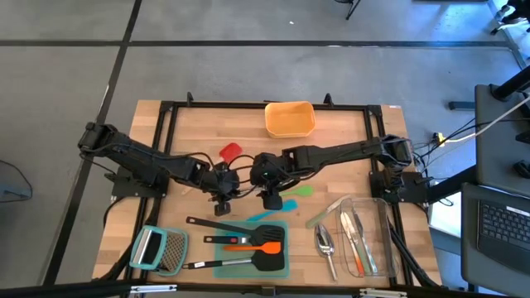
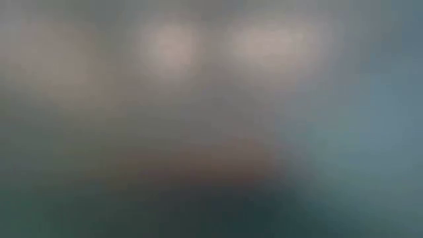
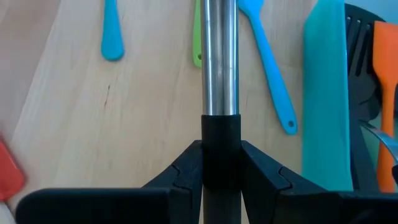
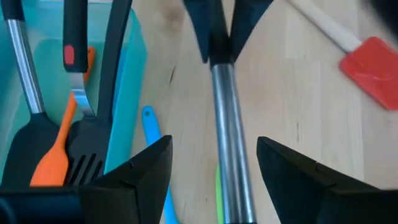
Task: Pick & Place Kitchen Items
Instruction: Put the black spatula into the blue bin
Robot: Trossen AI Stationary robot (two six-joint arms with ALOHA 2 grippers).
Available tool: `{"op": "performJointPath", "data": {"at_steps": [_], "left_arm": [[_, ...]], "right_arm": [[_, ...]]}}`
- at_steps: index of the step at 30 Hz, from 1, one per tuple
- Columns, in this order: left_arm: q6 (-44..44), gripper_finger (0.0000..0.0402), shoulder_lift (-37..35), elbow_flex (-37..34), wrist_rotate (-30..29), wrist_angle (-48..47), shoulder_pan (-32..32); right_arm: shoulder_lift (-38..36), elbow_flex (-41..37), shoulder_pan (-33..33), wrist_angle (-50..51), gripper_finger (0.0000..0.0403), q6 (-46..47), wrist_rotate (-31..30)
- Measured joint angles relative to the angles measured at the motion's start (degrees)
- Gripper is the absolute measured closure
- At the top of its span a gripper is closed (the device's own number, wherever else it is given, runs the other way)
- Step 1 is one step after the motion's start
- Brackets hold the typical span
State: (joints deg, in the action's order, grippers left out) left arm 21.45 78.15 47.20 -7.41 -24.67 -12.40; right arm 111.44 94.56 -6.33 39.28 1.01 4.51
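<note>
My left gripper (image 1: 224,197) is shut on a utensil with a black handle and a silver shaft (image 3: 221,56) near the table's middle. My right gripper (image 1: 270,195) faces it, open, with one finger on either side of the shaft (image 4: 229,143) and a gap on both sides. The utensil's head is hidden. Below it, slim teal (image 3: 268,68) and green (image 3: 197,43) spatulas lie flat on the table. A red spatula (image 1: 230,151) lies farther back. Black turners and an orange one (image 1: 252,245) lie in a teal tray (image 1: 281,269). My left gripper pinches the black handle (image 3: 221,134) between its two fingers, just behind where the silver shaft begins. The utensil runs straight on ahead of the fingers toward the table's right. It is held above the spatulas that lie on the table.
An orange container (image 1: 290,118) stands at the far edge. A clear container (image 1: 368,240) with cutlery is at the near right, with a silver scoop (image 1: 325,242) beside it. A grater with a light-blue handle (image 1: 157,248) lies at the near left. The low view shows only blur.
</note>
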Motion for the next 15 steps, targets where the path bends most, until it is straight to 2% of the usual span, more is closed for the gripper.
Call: {"op": "performJointPath", "data": {"at_steps": [15], "left_arm": [[-0.24,0.0328,0.00,0.00,-0.36,0.90,-1.09]], "right_arm": [[1.90,-0.04,-0.02,2.29,0.0167,1.60,-0.26]]}}
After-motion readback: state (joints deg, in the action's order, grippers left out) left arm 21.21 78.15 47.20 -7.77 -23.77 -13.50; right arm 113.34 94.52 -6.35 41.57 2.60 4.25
